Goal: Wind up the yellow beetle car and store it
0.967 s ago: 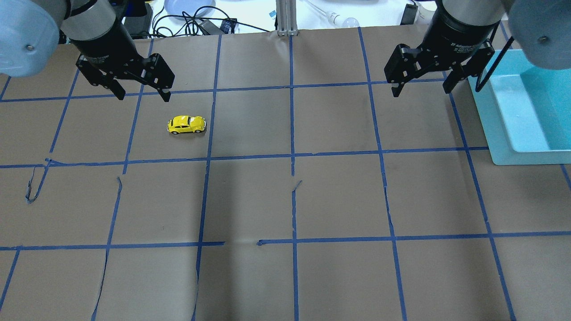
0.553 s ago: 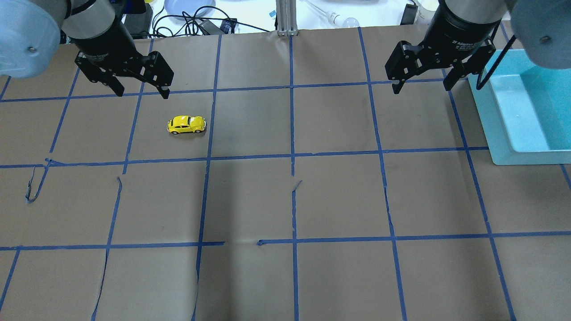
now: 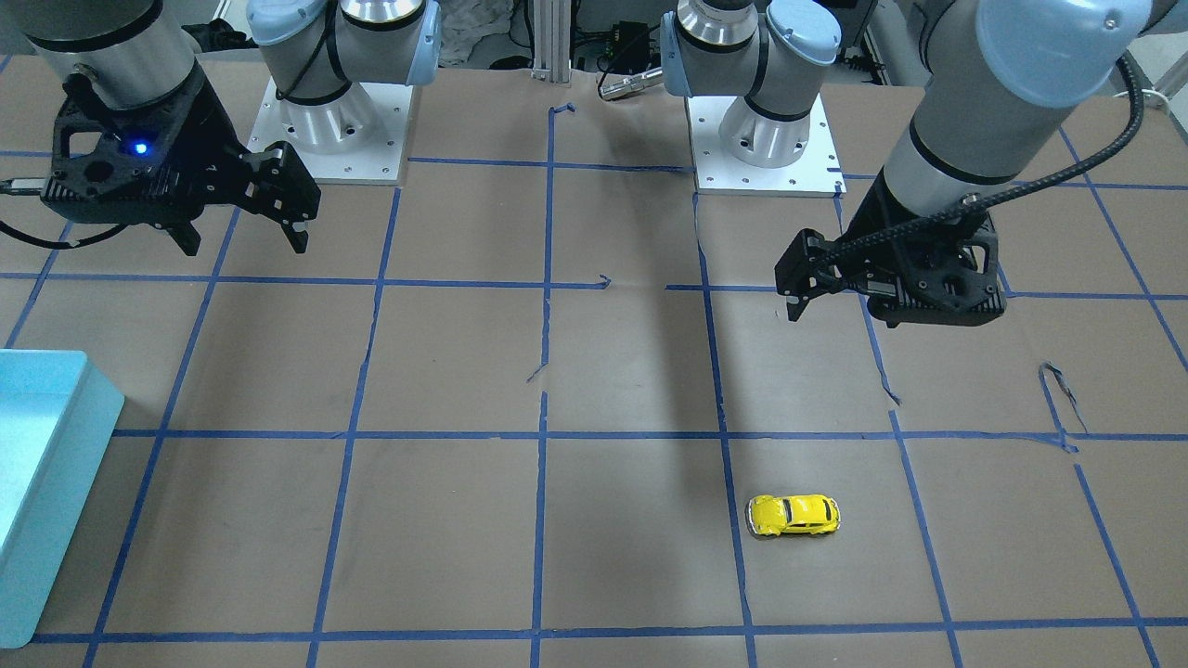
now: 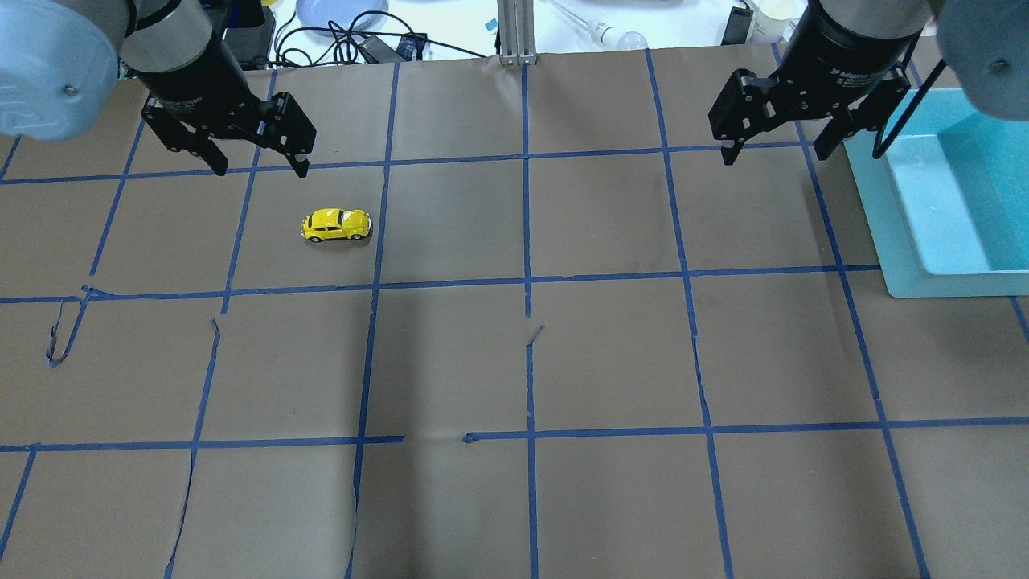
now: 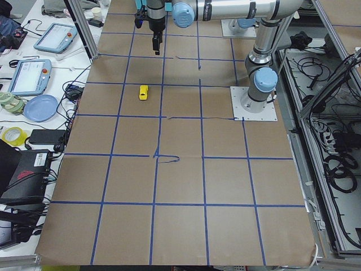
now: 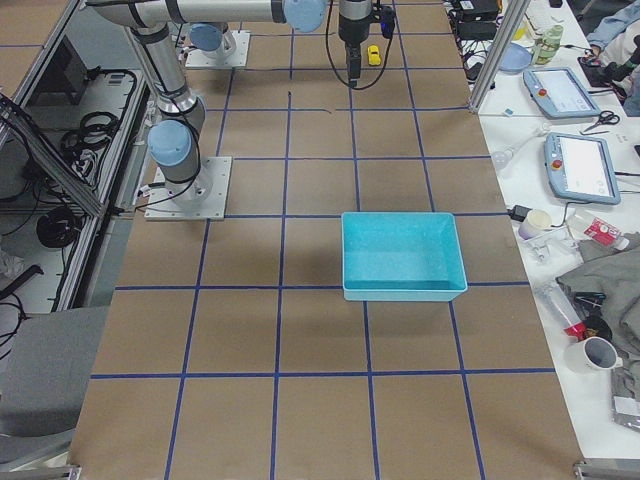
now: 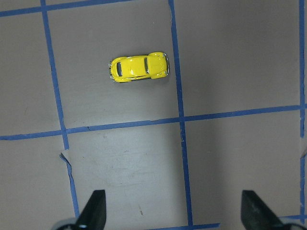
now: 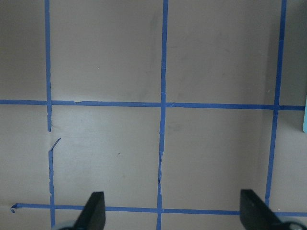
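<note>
While the car sits untouched, table [image 4: 611,362]: brown paper with a blue tape grid; it carries everything below.
Bin [image 4: 880,217]: light-blue tray at the robot's right end of the table, well apart from the car. Judged to be the storing place.
Right gripper [image 4: 776,156]: claw spread, nothing between the fingers. Over the last second it has drifted sideways toward the bin's rim, further from the car. Judged to have no part in the pickup for now.
Left gripper [image 4: 261,170]: claw spread wide, holding nothing, raised off the table. Over the last second it has shifted only a little. In the wrist view both fingertips [image 7: 96,208] frame bare paper, with the car ahead of them and apart.
Meaning for task: approach stage only. Wind-up and storing are both not yet begun. The left arm is the nearer one and looks the likely one to grasp.
Car [image 4: 336,225]: unmoved over the last second. It stands upright on its wheels in a grid square on the robot's left half, just beside a tape line. Tiny, glossy bright yellow, with a rounded beetle body, dark windows and silver bumper ends. Far narrower than the claw's spread, so a grasp calls for careful centring.
</note>
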Motion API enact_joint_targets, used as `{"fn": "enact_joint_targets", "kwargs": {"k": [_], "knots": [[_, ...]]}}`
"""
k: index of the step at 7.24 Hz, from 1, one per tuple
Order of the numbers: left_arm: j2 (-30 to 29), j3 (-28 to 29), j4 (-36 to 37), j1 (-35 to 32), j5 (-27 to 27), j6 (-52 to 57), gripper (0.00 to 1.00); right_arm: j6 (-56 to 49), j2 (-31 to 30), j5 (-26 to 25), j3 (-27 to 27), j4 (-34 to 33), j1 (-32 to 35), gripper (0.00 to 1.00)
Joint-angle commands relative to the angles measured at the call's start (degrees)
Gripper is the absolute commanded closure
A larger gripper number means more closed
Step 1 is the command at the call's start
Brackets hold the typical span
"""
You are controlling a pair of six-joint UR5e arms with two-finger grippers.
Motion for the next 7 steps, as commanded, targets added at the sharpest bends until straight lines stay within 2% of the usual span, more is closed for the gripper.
{"fn": "enact_joint_targets", "kwargs": {"k": [1, 3, 5, 7], "knots": [[-0.6, 0.0, 0.5, 0.3, -0.1, -12.8, 0.0, 0.1, 0.0, 0.2, 0.1, -0.1, -0.3, 0.0], [-1.9, -1.5, 8.0, 0.6, 0.1, -33.7, 0.0, 0.1, 0.0, 0.1, 0.1, -0.1, -0.3, 0.0], [-3.6, -7.4, 18.6, 0.9, 0.6, -48.0, 0.0, -0.6, 0.1, -0.1, 0.2, 0.2, -0.4, 0.0], [-7.1, -10.6, 20.9, 0.9, 0.1, -70.4, 0.0, -0.9, 0.2, 0.0, 0.4, 0.2, -0.3, 0.0]]}}
